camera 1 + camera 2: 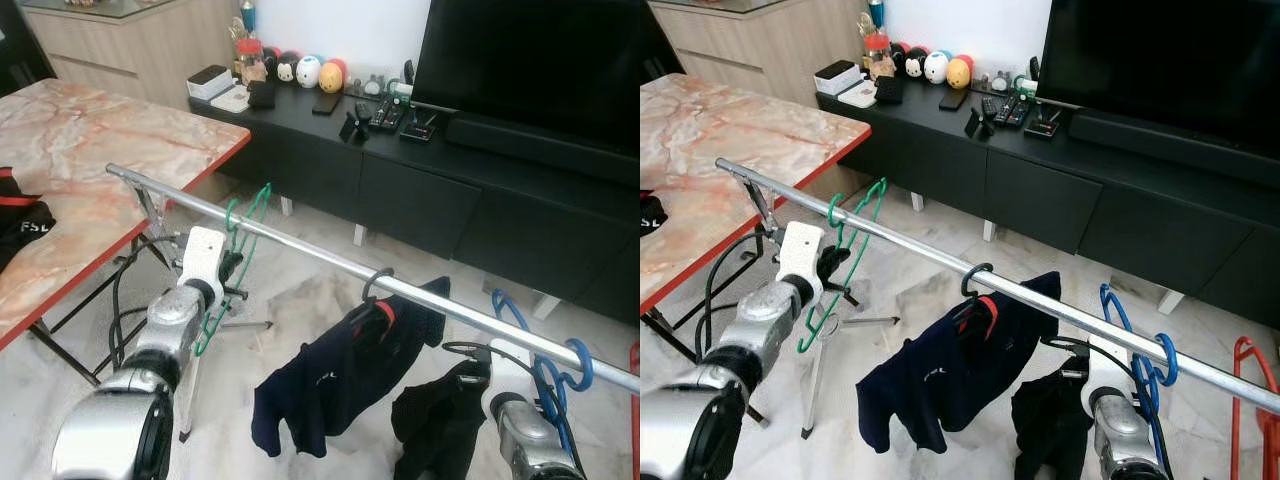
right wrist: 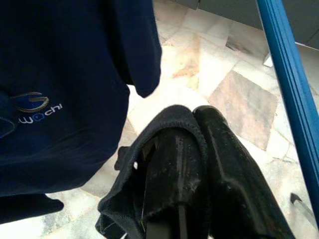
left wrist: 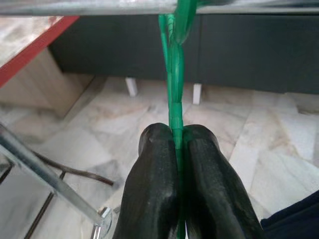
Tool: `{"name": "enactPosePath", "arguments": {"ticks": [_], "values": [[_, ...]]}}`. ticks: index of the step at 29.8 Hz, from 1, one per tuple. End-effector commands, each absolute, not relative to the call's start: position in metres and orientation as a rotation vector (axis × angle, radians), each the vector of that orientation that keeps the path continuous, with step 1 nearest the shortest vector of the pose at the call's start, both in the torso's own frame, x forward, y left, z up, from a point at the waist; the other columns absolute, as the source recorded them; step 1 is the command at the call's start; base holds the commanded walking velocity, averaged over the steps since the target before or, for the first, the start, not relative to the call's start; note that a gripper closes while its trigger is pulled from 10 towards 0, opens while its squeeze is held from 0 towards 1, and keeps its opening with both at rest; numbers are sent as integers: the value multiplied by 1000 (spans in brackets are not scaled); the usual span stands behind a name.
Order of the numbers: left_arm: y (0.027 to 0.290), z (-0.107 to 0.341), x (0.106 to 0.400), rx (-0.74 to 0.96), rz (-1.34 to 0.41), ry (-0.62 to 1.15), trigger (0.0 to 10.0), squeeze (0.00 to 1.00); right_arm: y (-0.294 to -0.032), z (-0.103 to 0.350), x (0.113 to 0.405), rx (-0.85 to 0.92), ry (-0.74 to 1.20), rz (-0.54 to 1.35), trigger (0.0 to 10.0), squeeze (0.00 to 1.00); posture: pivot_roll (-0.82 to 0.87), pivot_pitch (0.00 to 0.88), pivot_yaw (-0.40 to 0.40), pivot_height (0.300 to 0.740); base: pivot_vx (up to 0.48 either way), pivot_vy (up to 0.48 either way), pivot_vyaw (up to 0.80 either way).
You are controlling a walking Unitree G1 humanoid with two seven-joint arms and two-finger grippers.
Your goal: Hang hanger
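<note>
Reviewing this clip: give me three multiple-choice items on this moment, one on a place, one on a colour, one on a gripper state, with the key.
1. Where is the hook of the green hanger?
A. over the metal rail
B. on the marble table
C. on the floor

2. What colour is the hanger beside the right gripper?
A. yellow
B. blue
C. white

3. What is the left gripper doing?
A. hanging open
B. pinching a remote
C. shut on the green hanger

Key: 1 A, the green hook loops over the rail near the table end. 2 B, the blue hanger hangs on the rail by that arm. 3 C, the left wrist view shows both black fingers pressed against the green strip.
</note>
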State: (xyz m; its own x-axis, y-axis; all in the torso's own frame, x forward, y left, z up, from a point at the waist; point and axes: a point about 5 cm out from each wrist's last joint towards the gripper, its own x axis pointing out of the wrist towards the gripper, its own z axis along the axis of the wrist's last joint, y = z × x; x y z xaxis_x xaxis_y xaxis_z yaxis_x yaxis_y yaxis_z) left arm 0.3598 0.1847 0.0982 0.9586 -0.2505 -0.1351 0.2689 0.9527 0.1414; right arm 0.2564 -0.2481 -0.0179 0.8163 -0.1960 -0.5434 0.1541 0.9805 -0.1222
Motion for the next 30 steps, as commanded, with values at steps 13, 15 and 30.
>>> {"name": "enactPosePath", "arguments": {"ticks": [13, 15, 30], "values": [[208, 36, 288, 172, -223, 164, 10000, 0, -245, -18, 259, -73, 592, -167, 10000, 0, -10, 0, 13, 740, 0, 0, 0], [207, 36, 287, 149, -202, 155, 10000, 0, -246, -14, 262, -98, 575, -156, 10000, 0, -19, 0, 7, 740, 0, 0, 0], [206, 41, 290, 140, -181, 137, 10000, 0, -249, 3, 275, -153, 484, -144, 10000, 0, -28, 0, 7, 740, 0, 0, 0]]}}
